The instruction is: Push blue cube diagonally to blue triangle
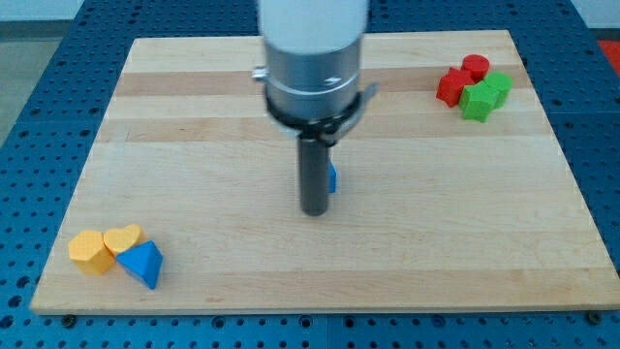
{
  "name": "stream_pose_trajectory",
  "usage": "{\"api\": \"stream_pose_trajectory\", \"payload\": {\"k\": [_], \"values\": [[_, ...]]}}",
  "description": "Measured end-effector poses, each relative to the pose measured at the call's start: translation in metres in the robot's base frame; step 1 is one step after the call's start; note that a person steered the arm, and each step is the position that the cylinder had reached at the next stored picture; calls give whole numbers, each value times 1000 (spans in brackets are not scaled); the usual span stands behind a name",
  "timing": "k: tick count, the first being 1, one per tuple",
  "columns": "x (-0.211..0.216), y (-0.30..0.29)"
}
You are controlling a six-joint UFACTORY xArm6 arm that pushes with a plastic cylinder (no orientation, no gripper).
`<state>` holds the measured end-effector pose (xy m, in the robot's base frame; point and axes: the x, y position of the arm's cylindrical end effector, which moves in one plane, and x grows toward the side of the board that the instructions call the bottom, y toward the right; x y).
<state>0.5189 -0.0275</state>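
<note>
The blue cube (pixel 331 177) sits near the worktop (pixel 213 145) centre, mostly hidden behind my tip (pixel 313 210) (only a sliver shows). The blue triangle (pixel 142 264) lies by the bottom-left corner, touching a yellow heart (pixel 122 238). No jaws are fitted.

Pale wood board (pixel 194 107); matt dark rod (pixel 313 174).
</note>
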Motion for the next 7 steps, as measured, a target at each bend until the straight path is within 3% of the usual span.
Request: {"api": "stream_pose_trajectory", "payload": {"k": [1,2,3,5,7], "values": [[8,-8],[-19,46],[-76,70],[-86,32],[-35,-3]]}}
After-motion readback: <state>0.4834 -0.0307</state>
